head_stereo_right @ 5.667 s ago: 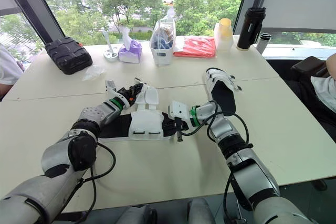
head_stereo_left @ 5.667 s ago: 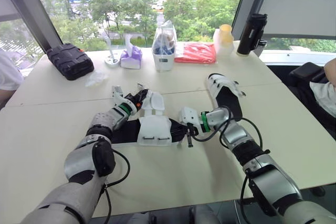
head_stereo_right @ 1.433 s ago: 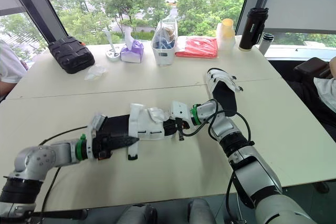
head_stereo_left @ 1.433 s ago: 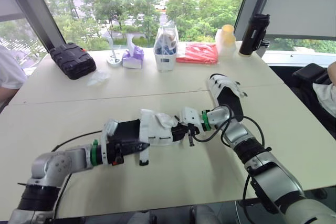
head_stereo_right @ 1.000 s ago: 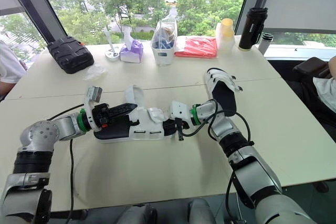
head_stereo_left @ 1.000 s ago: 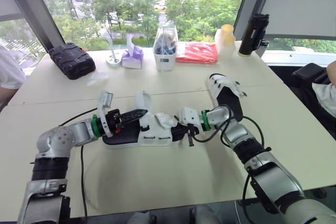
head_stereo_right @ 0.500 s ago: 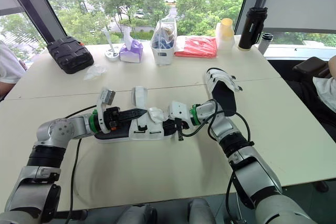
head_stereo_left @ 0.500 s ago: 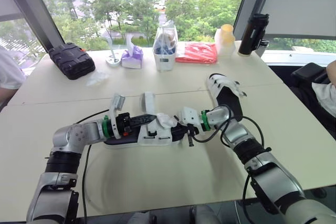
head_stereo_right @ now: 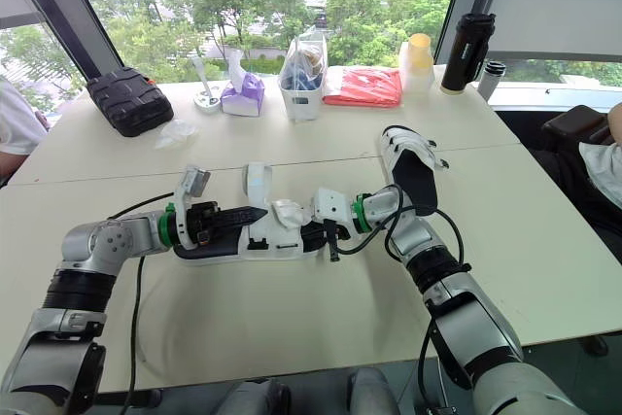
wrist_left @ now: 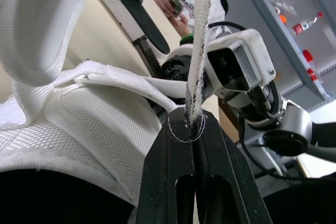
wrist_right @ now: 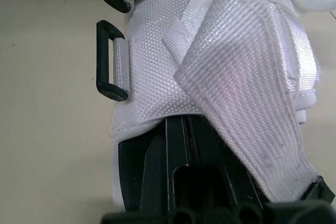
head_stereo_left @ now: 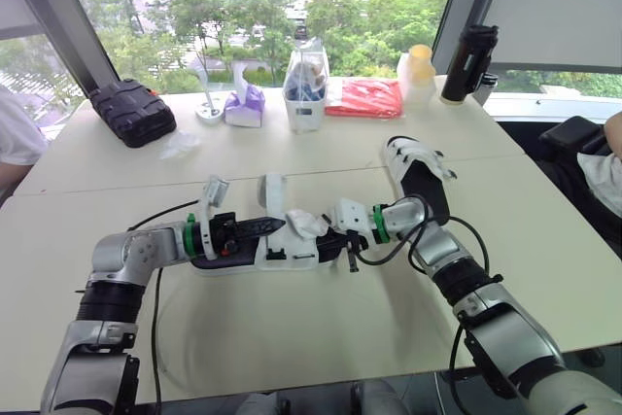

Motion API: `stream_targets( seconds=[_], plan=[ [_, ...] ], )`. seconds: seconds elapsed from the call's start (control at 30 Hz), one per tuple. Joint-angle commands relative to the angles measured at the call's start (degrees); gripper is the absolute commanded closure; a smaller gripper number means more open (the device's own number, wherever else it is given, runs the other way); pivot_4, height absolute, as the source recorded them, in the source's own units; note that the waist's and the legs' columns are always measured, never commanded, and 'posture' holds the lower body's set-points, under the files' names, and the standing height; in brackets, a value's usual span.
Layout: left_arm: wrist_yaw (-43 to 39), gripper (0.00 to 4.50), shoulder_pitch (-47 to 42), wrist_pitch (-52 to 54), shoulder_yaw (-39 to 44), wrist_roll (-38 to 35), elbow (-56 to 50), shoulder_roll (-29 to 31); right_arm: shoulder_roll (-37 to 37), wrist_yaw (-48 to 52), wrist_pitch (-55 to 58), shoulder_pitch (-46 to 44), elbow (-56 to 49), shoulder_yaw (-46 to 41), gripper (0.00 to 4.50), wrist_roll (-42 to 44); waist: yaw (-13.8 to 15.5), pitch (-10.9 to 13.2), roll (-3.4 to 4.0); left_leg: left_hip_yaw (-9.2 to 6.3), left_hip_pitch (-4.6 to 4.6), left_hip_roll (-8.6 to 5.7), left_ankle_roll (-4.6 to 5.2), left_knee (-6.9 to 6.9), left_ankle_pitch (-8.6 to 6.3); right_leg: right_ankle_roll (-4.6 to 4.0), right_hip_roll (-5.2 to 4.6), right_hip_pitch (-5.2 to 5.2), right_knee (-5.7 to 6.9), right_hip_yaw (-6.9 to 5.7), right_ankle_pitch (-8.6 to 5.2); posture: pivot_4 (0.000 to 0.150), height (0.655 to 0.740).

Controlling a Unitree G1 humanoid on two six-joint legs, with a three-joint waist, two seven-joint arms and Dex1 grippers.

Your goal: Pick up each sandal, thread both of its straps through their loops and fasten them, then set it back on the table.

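The sandal lies crosswise at the middle of the table. The left gripper is clamped on its strap, which stands upright. The right gripper is at the sandal's right end. Its fingers are together, with the tips hidden under the white flap. The second sandal lies to the right, farther off.

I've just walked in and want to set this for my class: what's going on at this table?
The robot is working on a white sandal lying on the table. Its left gripper is shut on one white strap, holding it upright above the sandal. The right gripper is at the sandal's other end. A black loop there has no strap through it. A second sandal lies beyond the right arm.
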Motion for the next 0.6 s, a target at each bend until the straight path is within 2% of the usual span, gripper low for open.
stream_targets(
  seconds=[0.03, 0.2, 0.4, 0.6],
  plan=[
    [-2.3, 4.47, -0.3, -1.8, -0.8, 1.8, -1.2, 1.2, -1.0, 0.7, 1.7, 2.3, 1.9, 2.3, 4.50, -3.5, 0.0, 0.0, 0.00, 0.00, 0.00, 0.00, 0.00, 0.00, 0.00, 0.00, 0.00, 0.00, 0.00, 0.00, 0.00, 0.150, 0.7400],
    [-6.0, 4.47, 1.3, -6.8, -3.8, 5.2, -3.8, 2.4, -1.1, 0.7, 1.9, 2.5, 1.7, 2.3, 4.50, -3.6, 0.0, 0.0, 0.00, 0.01, -0.01, 0.01, 0.00, -0.02, 0.00, 0.00, 0.00, -0.02, 0.00, 0.00, 0.00, 0.150, 0.7400],
    [-6.5, 4.47, 3.0, -13.6, -3.8, 8.1, -5.8, 1.5, -1.2, 0.8, 2.0, 2.6, 1.6, 2.3, 4.50, -3.5, 0.0, 0.0, 0.00, 0.01, -0.02, 0.02, 0.00, -0.06, 0.00, 0.00, 0.00, -0.04, -0.04, 0.00, 0.00, 0.150, 0.7400],
    [-8.5, 4.47, 5.5, -14.9, -5.2, 9.7, -8.5, 2.9, -1.1, 0.7, 2.1, 2.6, 1.7, 2.3, 4.50, -3.6, 0.0, 0.0, 0.00, 0.01, -0.01, 0.03, 0.00, -0.06, 0.00, -0.01, 0.00, -0.03, -0.04, 0.01, 0.00, 0.150, 0.7400]
  ],
)
